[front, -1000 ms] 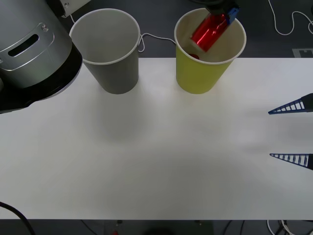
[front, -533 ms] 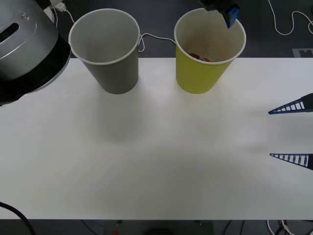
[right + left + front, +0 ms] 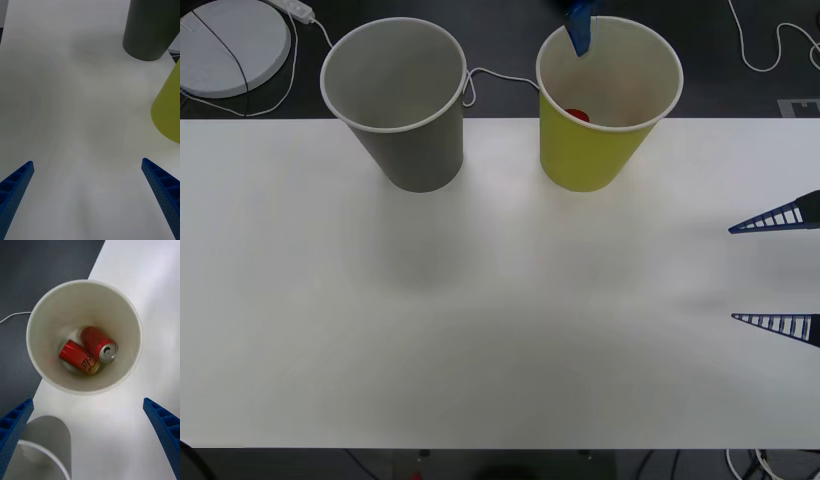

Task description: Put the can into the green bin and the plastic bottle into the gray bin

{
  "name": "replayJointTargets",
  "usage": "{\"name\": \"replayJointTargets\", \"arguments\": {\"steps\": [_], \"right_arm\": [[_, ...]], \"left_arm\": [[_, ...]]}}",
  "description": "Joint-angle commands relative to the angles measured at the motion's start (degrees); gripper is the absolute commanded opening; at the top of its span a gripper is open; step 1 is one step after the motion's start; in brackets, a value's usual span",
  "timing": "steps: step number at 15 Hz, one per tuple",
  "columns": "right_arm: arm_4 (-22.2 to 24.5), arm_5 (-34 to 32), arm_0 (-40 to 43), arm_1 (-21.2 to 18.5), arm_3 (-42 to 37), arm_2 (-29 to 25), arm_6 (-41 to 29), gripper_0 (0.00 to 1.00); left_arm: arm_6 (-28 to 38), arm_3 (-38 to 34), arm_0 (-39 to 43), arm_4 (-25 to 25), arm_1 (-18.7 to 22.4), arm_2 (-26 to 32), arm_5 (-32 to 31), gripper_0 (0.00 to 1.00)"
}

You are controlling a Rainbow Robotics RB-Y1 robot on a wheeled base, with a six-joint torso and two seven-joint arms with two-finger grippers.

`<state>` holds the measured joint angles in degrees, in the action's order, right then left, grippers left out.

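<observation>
The front camera sat above the arms and looked forward and down over the white table (image 3: 500,300), with the gray bin (image 3: 405,110) at 11 o'clock and the green bin (image 3: 605,110) at 1 o'clock. The left wrist camera hung high above the green bin (image 3: 84,337) and faced straight down into it, the gray bin's (image 3: 41,450) rim also in frame. The right wrist camera sat low and close over the table (image 3: 75,93), facing across it toward both bins. All three views shared both bins and the tabletop.
</observation>
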<state>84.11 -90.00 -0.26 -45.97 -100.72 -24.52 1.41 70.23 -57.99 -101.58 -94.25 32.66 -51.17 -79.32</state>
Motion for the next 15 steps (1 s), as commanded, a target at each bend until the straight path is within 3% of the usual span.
{"name": "replayJointTargets", "arguments": {"steps": [1, 4, 7, 15], "right_arm": [[0.0, 0.0, 0.0, 0.0, 0.0, 0.0, 0.0, 1.0], [0.0, 0.0, 0.0, 0.0, 0.0, 0.0, 0.0, 1.0], [0.0, 0.0, 0.0, 0.0, 0.0, 0.0, 0.0, 1.0], [0.0, 0.0, 0.0, 0.0, 0.0, 0.0, 0.0, 1.0]], "left_arm": [[-1.15, -8.01, 4.46, 0.38, 5.31, 5.9, -4.7, 1.0], [-3.79, -14.25, 9.29, 0.2, 9.36, 11.97, -9.18, 1.0], [-5.72, -18.91, 12.54, 0.73, 13.58, 13.99, -10.68, 1.0], [-9.41, -33.76, 35.48, 1.43, 22.45, 31.48, -10.68, 1.0]]}}
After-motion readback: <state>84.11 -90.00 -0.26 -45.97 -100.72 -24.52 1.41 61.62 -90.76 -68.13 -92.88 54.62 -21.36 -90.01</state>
